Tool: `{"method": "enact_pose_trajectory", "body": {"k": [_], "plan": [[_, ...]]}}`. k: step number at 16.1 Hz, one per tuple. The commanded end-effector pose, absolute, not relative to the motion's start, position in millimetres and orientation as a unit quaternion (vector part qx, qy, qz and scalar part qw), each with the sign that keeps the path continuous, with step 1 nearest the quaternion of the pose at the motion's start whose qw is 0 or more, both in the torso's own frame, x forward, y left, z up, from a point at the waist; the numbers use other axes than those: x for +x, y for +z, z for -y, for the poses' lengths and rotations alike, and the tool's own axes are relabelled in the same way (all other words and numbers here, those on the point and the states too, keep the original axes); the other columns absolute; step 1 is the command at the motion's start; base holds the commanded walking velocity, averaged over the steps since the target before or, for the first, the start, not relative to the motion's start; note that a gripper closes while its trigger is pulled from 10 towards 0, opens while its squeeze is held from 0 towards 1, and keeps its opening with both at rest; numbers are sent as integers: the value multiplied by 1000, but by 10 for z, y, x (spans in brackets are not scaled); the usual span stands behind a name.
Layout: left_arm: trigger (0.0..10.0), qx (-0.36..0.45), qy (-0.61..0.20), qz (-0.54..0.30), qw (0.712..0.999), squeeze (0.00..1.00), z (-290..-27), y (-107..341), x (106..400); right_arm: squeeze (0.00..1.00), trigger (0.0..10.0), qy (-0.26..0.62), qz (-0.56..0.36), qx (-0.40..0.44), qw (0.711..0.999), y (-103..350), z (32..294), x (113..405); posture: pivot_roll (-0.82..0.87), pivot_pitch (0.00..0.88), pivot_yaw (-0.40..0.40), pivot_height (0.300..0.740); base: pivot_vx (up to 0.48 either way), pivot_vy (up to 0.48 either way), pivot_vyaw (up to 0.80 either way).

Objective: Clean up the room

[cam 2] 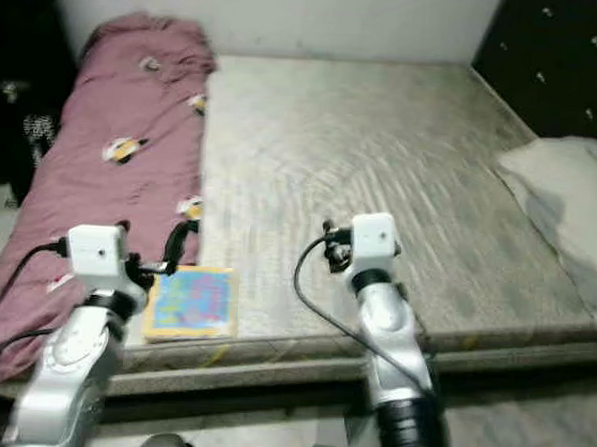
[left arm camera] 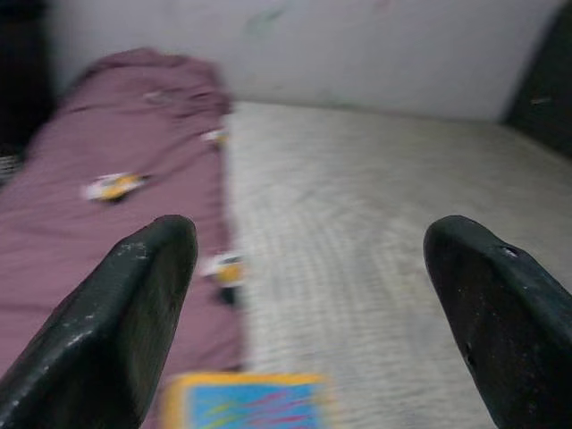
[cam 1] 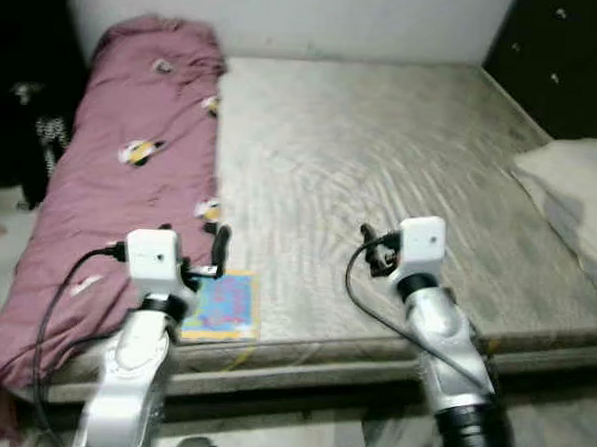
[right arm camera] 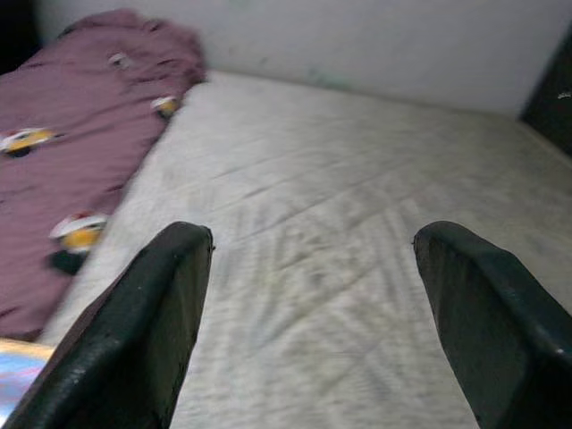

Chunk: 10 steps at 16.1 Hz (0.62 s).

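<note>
Grey mattress [cam 1: 381,178]: bare and faintly creased, it covers most of the bed and runs from the near edge back to the pale wall [cam 1: 319,14].
Blanket [cam 1: 121,174]: mauve, printed with small yellow-and-black figures, bunched in a long heap down the robot's left side of the mattress and spilling over that edge.
Book [cam 1: 222,306]: a flat, bright thing with a yellow border and a blue-and-pink cover, lying on the mattress at the near edge, just beside the blanket; I cannot tell for certain that it is a book.
Pillow [cam 1: 581,188]: off-white, at the right side of the bed, below the dark tufted headboard [cam 1: 568,57].
Left gripper [left arm camera: 304,322]: held over the near left corner of the bed, well above the book and the blanket's edge; the fingers [left arm camera: 116,331] stand wide apart with nothing between them.
Right gripper [right arm camera: 313,322]: held over the near middle of the mattress, well apart from the book; its fingers [right arm camera: 134,340] are likewise spread wide and grip nothing.
Arms: both silver, reaching forward from below with black cables looping off the wrists.
Sharpness: the pictures are somewhat blurred, so fine detail on the blanket and book is soft.
</note>
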State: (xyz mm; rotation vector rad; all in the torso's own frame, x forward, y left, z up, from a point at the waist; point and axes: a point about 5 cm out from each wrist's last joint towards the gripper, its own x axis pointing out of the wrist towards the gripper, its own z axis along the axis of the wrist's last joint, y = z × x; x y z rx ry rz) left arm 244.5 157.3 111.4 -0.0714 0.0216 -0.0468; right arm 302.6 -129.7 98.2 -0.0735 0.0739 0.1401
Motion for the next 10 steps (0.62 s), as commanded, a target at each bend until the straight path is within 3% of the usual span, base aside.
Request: {"method": "enact_pose_trajectory", "body": {"k": [1, 4, 10], "plan": [[10000, -32, -21, -2, 999, 0, -1590, 1160, 2464, 0, 10000, 62, -32, -29, 997, 1037, 1290, 3055, 20, 40, -35, 740, 0, 480, 0], [10000, -28, -13, 1, 1000, 0, -1591, 1161, 2469, 0, 10000, 10, -38, -38, 998, 1032, 1428, 3100, 19, 38, -37, 740, 0, 480, 0], [10000, -16, -8, 7, 1000, 0, -1605, 1171, 2488, 0, 10000, 23, -35, -41, 998, 1047, 1405, 3102, 18, 36, -35, 740, 0, 480, 0]]}}
